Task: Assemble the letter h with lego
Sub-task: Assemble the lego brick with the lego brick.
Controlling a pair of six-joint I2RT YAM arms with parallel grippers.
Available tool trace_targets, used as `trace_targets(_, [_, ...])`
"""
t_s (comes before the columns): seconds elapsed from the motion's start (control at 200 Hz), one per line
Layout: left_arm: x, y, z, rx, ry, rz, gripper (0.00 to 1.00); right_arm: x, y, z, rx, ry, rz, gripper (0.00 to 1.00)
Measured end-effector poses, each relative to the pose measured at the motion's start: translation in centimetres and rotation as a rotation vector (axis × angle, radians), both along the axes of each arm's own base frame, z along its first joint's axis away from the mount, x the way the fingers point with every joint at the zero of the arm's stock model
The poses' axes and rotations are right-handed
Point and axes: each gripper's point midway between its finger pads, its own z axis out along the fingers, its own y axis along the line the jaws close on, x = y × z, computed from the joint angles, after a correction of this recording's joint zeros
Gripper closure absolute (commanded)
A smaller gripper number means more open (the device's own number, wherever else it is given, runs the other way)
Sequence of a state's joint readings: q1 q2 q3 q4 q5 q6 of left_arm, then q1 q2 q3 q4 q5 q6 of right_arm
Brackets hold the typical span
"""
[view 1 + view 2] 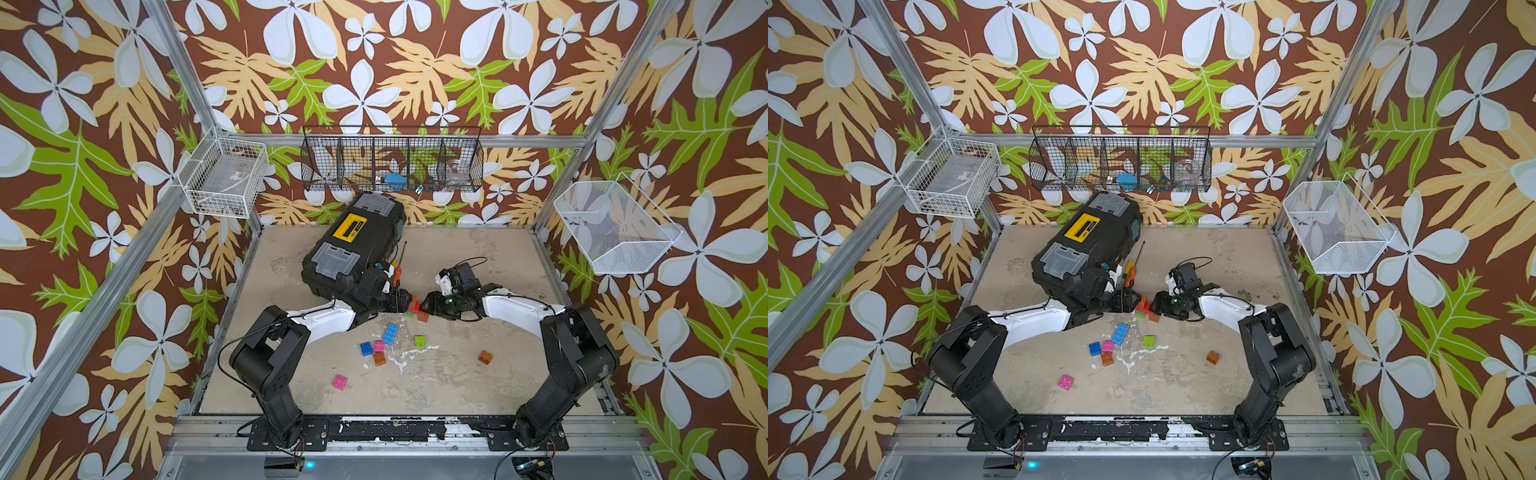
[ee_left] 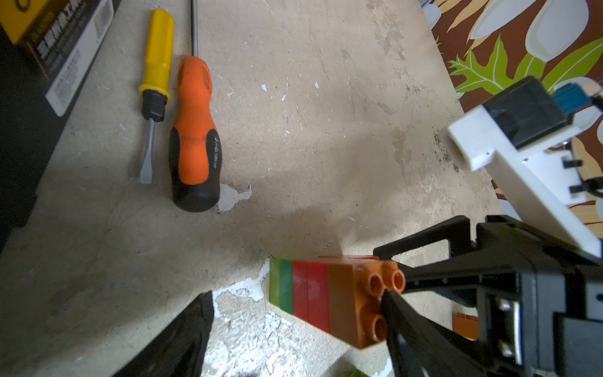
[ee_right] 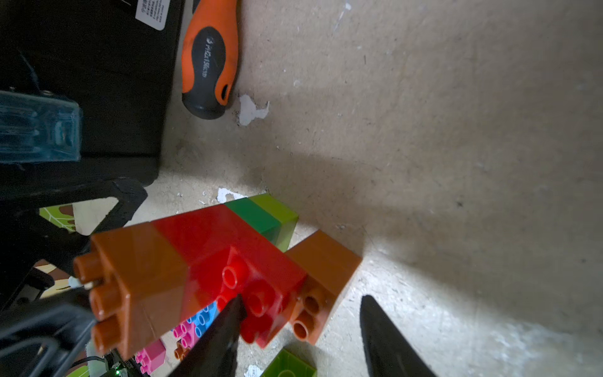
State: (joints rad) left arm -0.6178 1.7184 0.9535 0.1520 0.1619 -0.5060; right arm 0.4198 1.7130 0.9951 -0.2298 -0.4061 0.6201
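Note:
A partly built lego stack (image 2: pixel 326 297) lies slanted between my two grippers: lime, green, two red bricks, one of them long, and an orange-brown brick (image 3: pixel 130 287) at its end. A second orange-brown brick (image 3: pixel 323 261) rests against the long red brick's overhanging half; I cannot tell if they are joined. My left gripper (image 2: pixel 295 293) is open, one fingertip (image 2: pixel 391 303) at the orange studs, the other apart. My right gripper (image 3: pixel 302 298) is open around the red studs and second orange brick, one fingertip (image 3: pixel 375 313) clear of them. In both top views the grippers (image 1: pixel 405 306) (image 1: pixel 424 308) meet at the stack (image 1: pixel 1144 308).
Loose bricks lie nearer the front: a long blue (image 1: pixel 390 333), small blue (image 1: pixel 366 348), pink (image 1: pixel 379 346), orange-brown (image 1: pixel 379 359), lime (image 1: pixel 419 341), orange (image 1: pixel 484 357) and another pink (image 1: pixel 340 382). A black toolbox (image 1: pixel 353 245) stands behind my left arm. Orange (image 2: pixel 194 130) and yellow (image 2: pixel 156 81) screwdrivers lie beside it.

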Motion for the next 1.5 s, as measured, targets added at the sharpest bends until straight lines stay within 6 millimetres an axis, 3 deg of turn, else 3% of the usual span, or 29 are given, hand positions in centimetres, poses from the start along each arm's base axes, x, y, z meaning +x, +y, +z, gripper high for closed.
trace_targets(0.145, [-0.1, -0.2, 0.0, -0.008, -0.004, 0.003, 0.18, 0.0, -0.3, 0.4, -0.018, -0.006, -0.007, 0.4])
trace_targets(0.3, [-0.3, -0.3, 0.1, -0.008, -0.008, 0.0, 0.18, -0.4, -0.7, 2.0, -0.037, -0.039, 0.006, 0.27])
trace_targets(0.44, [-0.5, -0.2, 0.1, -0.006, -0.005, -0.002, 0.18, -0.3, -1.3, 4.7, -0.049, -0.161, 0.048, 0.24])
trace_targets(0.575, [-0.6, -0.2, 0.1, -0.001, -0.007, -0.008, 0.17, -1.3, -1.9, 5.4, -0.084, -0.287, 0.147, 0.25])
trace_targets(0.721, [-0.6, -0.2, 0.2, 0.011, -0.016, -0.019, 0.17, -2.3, -2.6, 4.7, -0.167, -0.451, 0.294, 0.22])
trace_targets(0.866, [-0.3, -0.4, 0.2, 0.016, -0.026, -0.027, 0.17, -2.4, -1.9, 4.8, -0.236, -0.604, 0.478, 0.21])
trace_targets(1.001, [-0.2, -0.5, 0.2, 0.013, -0.027, -0.032, 0.17, -1.3, -1.0, 3.8, -0.302, -0.649, 0.621, 0.22])
trace_targets(1.136, [-0.3, -0.6, 0.2, 0.013, -0.027, -0.036, 0.16, -1.7, 0.0, 2.0, -0.345, -0.658, 0.749, 0.22])
trace_targets(1.501, [-0.3, -0.7, 0.1, 0.007, -0.023, -0.043, 0.16, -0.9, 1.0, -0.5, -0.366, -0.651, 0.87, 0.44])
